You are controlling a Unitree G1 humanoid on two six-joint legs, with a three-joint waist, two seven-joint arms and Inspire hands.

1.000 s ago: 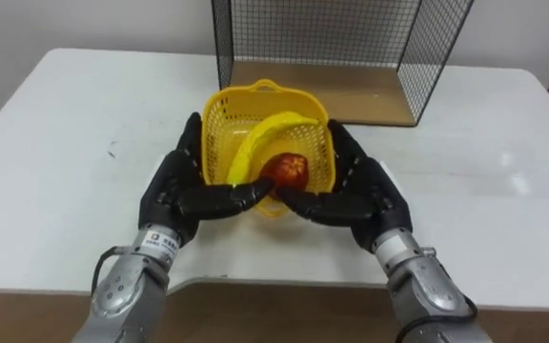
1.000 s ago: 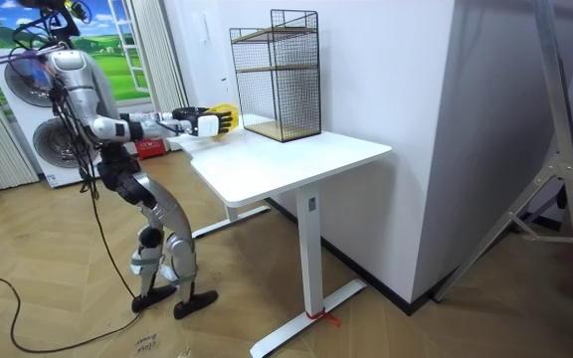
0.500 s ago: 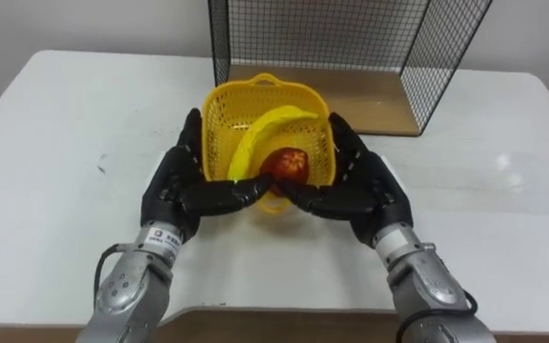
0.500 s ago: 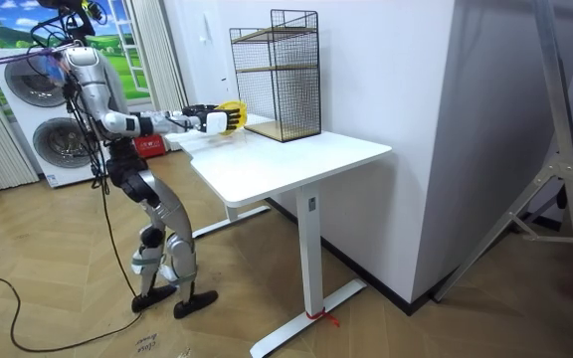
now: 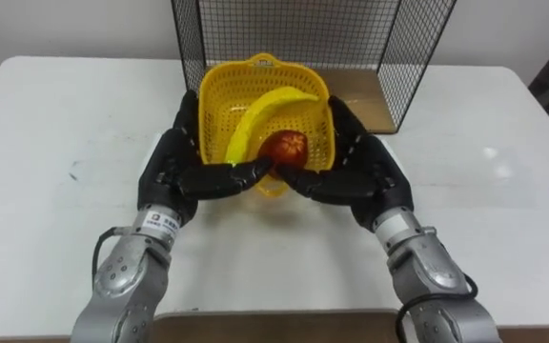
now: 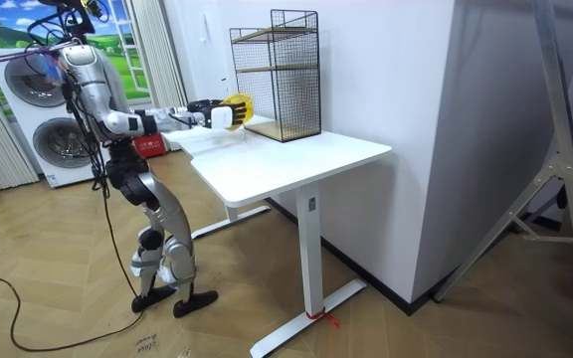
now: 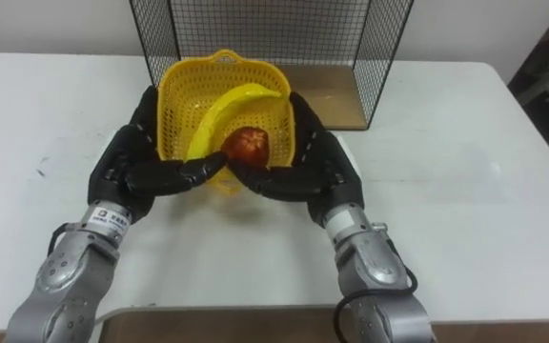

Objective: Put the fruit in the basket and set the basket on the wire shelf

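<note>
Both the left hand (image 5: pixel 172 170) and right hand (image 5: pixel 362 170) pressed flat, fingers straight, against the basket's (image 5: pixel 255 69) sides in the left eye view, just before the shelf (image 5: pixel 398 57). Its banana (image 5: pixel 263 112) lay diagonally, near left to far right, beside an apple (image 5: pixel 285 148). In the room view, the robot stood at the table's (image 6: pixel 296 157) long side, arms outstretched, basket held above the tabletop.

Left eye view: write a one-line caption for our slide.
Robot's left hand and right hand carry a yellow plastic mesh basket with a yellow banana and red apple before a black wire shelf.
</note>
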